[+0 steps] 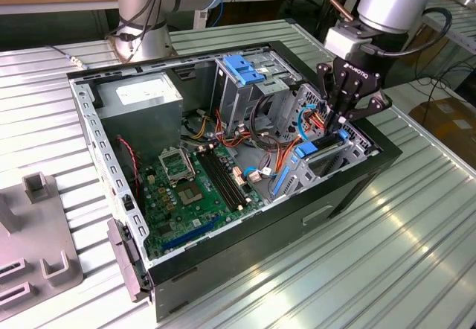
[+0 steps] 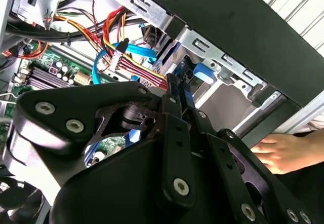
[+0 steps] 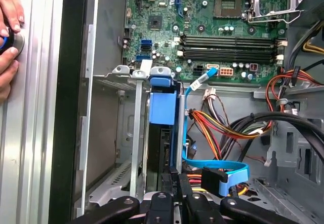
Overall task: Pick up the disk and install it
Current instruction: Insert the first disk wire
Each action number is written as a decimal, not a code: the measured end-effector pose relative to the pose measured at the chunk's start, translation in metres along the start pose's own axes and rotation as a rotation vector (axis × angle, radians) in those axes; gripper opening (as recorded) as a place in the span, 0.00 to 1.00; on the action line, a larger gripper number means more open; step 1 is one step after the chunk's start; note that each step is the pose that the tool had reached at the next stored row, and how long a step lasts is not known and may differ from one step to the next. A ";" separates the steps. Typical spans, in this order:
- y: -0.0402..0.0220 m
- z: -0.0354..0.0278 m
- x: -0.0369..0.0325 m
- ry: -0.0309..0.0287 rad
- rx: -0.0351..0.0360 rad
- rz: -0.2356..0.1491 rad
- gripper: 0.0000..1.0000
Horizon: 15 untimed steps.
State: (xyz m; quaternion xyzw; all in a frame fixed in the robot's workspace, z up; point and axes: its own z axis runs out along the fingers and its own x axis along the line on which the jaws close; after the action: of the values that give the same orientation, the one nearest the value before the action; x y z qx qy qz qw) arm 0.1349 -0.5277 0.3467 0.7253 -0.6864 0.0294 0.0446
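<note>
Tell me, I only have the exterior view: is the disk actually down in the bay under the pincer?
Observer: In the first wrist view the disk stands on edge in a slot of the metal bay, with the pincer at its near end.
Operator: Anything beside the case that I'm missing?
Observer: Yes, a person's hand rests on the table just outside the case.
Operator: Any cables close by?
Observer: A blue flat cable runs right alongside the disk.

Cables (image 1: 312,117) crowd the drive cage (image 1: 327,158); motherboard (image 1: 193,187) area lies open.
</note>
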 end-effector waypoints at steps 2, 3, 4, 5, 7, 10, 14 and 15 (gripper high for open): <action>0.0006 0.0002 0.0008 -0.0001 0.0011 0.001 0.16; 0.0011 0.0002 0.0012 0.0000 0.0016 0.001 0.16; 0.0028 0.0003 0.0021 0.0002 0.0041 0.001 0.16; 0.0034 0.0004 0.0027 0.0003 0.0061 0.002 0.16; 0.0035 0.0006 0.0043 0.0003 0.0082 0.002 0.16; 0.0035 0.0006 0.0045 0.0004 0.0085 0.002 0.16; 0.0035 0.0010 0.0049 0.0003 0.0085 0.002 0.16; 0.0035 0.0010 0.0049 0.0003 0.0085 0.002 0.16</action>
State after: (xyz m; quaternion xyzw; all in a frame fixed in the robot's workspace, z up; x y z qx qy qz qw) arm 0.1317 -0.5328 0.3463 0.7248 -0.6869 0.0325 0.0416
